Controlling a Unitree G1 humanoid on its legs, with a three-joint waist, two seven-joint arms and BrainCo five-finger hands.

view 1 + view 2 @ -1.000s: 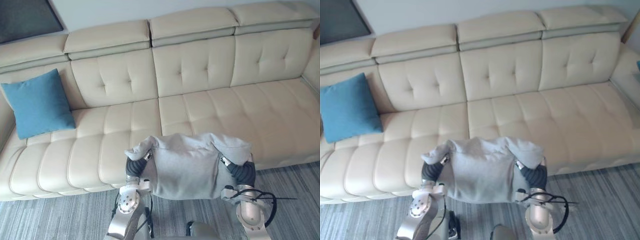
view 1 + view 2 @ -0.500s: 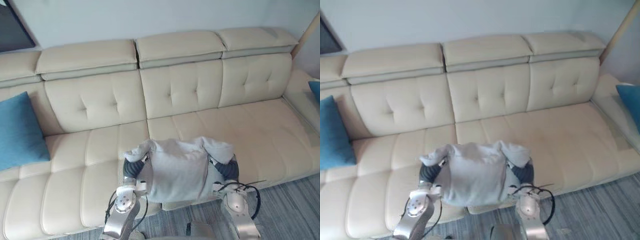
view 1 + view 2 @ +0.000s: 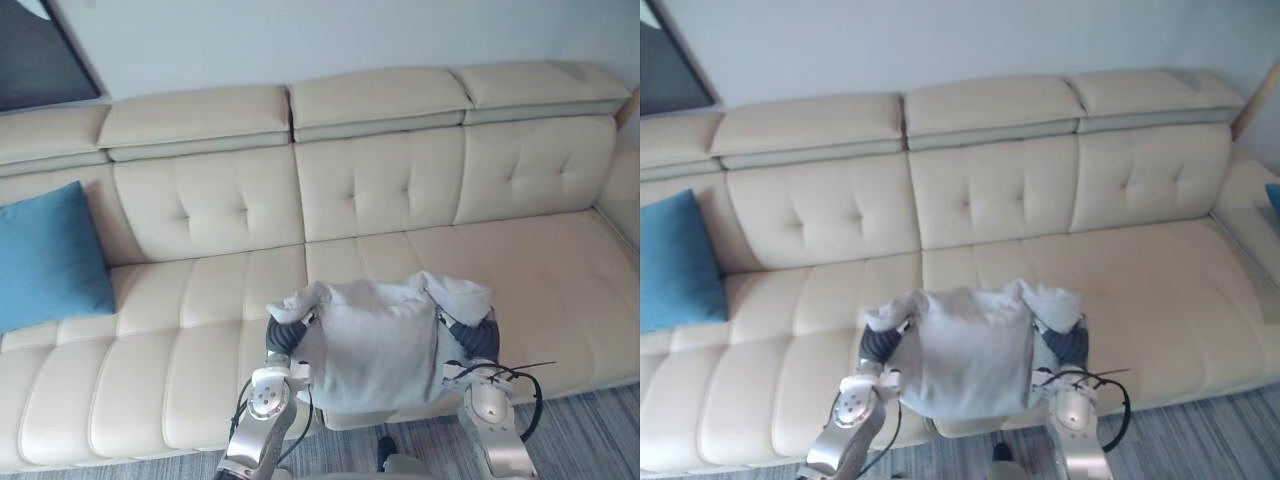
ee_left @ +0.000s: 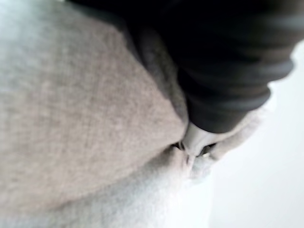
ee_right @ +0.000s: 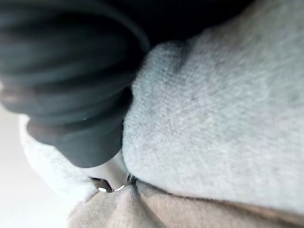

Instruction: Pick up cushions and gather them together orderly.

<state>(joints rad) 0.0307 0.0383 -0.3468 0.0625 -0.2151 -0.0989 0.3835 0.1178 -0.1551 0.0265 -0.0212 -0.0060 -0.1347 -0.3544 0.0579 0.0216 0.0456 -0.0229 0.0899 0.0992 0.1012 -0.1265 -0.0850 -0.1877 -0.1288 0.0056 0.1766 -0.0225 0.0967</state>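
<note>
A grey cushion (image 3: 375, 340) hangs in front of me over the sofa's front edge, held between both hands. My left hand (image 3: 285, 335) grips its upper left corner and my right hand (image 3: 478, 338) its upper right corner. In the left wrist view the left hand (image 4: 223, 71) digs into bunched grey fabric (image 4: 71, 118). The right hand (image 5: 71, 71) does the same with the cushion (image 5: 213, 118) on its side. A blue cushion (image 3: 45, 255) leans upright against the sofa's backrest at the far left.
The long cream leather sofa (image 3: 200, 200) spans the view, with bare seats in the middle and at the right. The edge of another blue cushion (image 3: 1274, 195) shows at the sofa's far right end. Grey striped carpet (image 3: 600, 430) lies in front.
The camera has moved closer to the sofa and swung sideways, so the whole picture shifted. The grey cushion stays held between both hands the same way.
</note>
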